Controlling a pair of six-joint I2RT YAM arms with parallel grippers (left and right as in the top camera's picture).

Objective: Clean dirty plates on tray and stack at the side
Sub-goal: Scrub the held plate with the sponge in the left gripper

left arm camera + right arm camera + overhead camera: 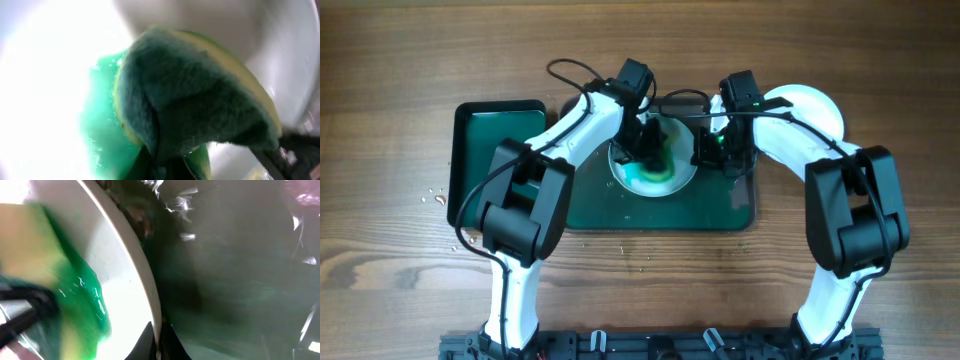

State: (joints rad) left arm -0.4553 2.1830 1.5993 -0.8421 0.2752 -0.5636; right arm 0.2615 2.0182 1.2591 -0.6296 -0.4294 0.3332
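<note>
Plate (650, 181) could slip on the tray (590, 205) if the left hand (648, 150), clamped on the sponge (200, 100), outpushes the right hand (712, 152) pinching its rim.

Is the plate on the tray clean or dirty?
Dirty: a wet green smear covers part of the plate, beside the sponge.

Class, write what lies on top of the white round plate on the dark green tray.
A green and yellow sponge, held by the left end effector, and teal-green smears. The white round plate beneath the sponge is only partly hidden.
</note>
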